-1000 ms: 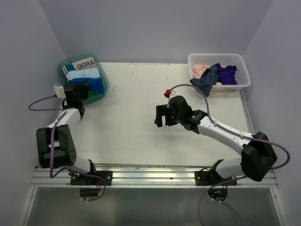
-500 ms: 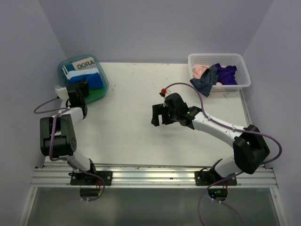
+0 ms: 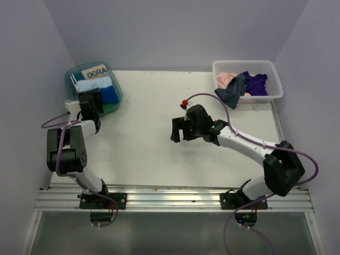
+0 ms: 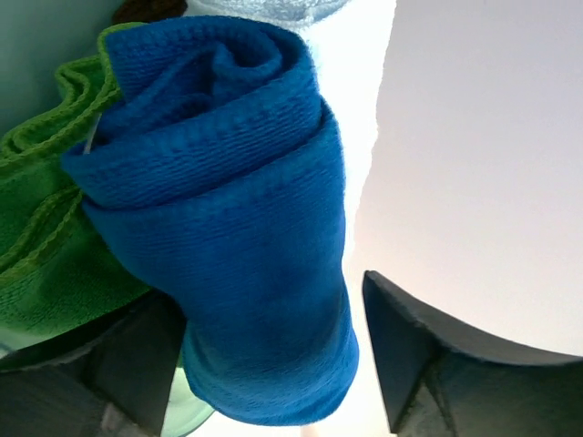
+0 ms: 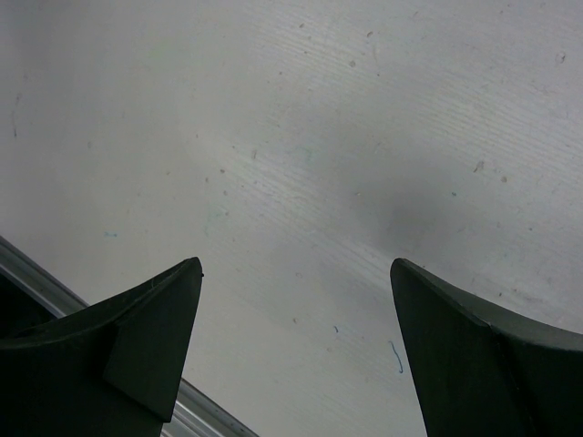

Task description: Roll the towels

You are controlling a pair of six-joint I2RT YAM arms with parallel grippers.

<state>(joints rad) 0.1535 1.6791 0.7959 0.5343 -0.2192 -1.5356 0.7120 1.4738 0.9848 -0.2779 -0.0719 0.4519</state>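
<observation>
Plainly the main risk sits with the left gripper point(image 4: 271, 300); its jaws stand apart around the rolled royal blue towel point(image 4: 228, 228), one finger against the cloth and the other clear of it, so a careless pull-back could snag the outer layer and loosen the roll, or tip it onto the green towel point(image 4: 46, 237) beside it. Both towels lie in the teal bin point(image 3: 71, 79) at the far left corner of the tabletop point(image 3: 149, 106). The left arm is folded back tightly, its wrist pointing into the bin. The right arm reaches in towards mid-table; the right gripper point(image 5: 296, 264) hangs wide open over bare tabletop, holding nothing. More towels lie unrolled in the white basket point(image 3: 273, 71) at the far right corner.
</observation>
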